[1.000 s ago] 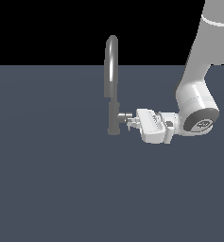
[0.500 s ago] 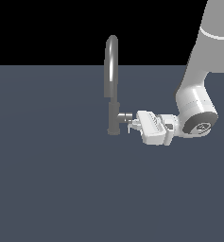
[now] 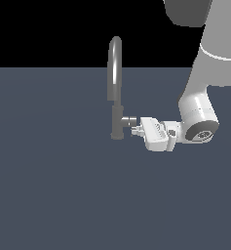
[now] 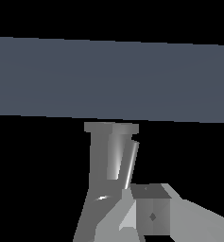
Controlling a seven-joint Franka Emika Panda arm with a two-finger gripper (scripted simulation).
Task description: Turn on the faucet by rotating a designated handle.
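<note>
Faucet: we see the faucet (image 3: 116, 93) standing upright on the dark blue-grey worktop (image 3: 53, 185), a little toward the exterior view's left of the frame's middle; its arched spout rises above the worktop's far edge against black, and its thicker base meets the worktop below

Handle: the handle (image 3: 130, 120) juts sideways from the faucet's lower column toward the exterior view's right; it is a short grey stub; in the wrist view we see a grey cylinder with a thin bright rod (image 4: 129, 165) running alongside it, which we take for the lever pin

Gripper: the gripper (image 3: 136, 128) lies roughly level, pointing at the faucet from the exterior view's right; its fingertips are right at the outer end of the handle, seemingly touching it; we cannot tell from either view whether the fingers are clamped on the stub, since the tips are tiny in the exterior view and the wrist view shows only that both fingers are close together at the lower end of the rod

Arm: the white arm (image 3: 200, 105) comes down from the upper corner on the exterior view's right and bends at the wrist toward the faucet; the wrist hangs just above the worktop

Worktop: plain and uniform; in the wrist view it shows as a broad band (image 4: 108, 78) between black areas
</note>
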